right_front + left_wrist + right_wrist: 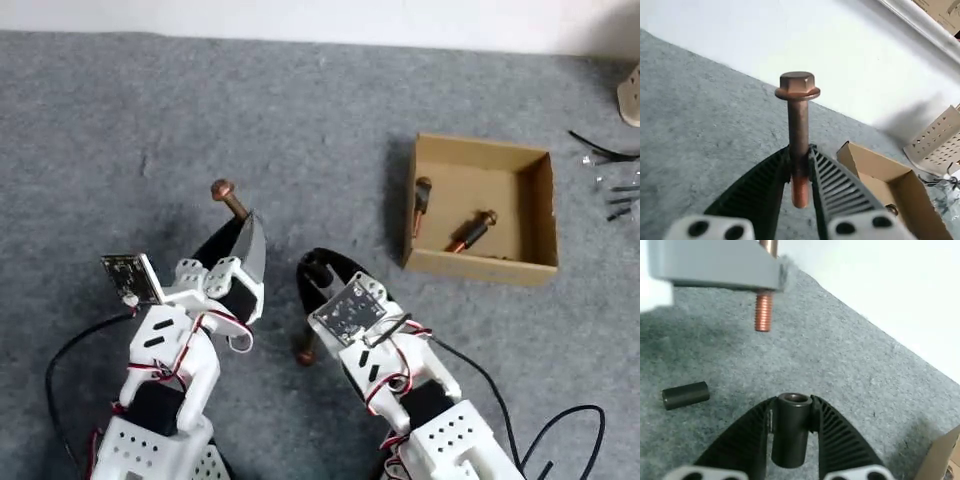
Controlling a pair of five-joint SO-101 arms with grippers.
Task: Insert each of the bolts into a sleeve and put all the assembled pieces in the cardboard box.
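I count one bolt (pixel 798 125) in my left gripper (pixel 800 150), and two sleeves: the held sleeve (pixel 790 435) in my right gripper (pixel 792 401), the loose sleeve (pixel 685 395) on the carpet (pixel 865 365). One cardboard box (pixel 480 265) contains two assembled pieces (pixel 472 231).

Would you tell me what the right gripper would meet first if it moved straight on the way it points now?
Most likely the threaded end of the bolt held in the left gripper, just ahead of the sleeve in the right gripper; depth is unclear, so it might pass beside it.
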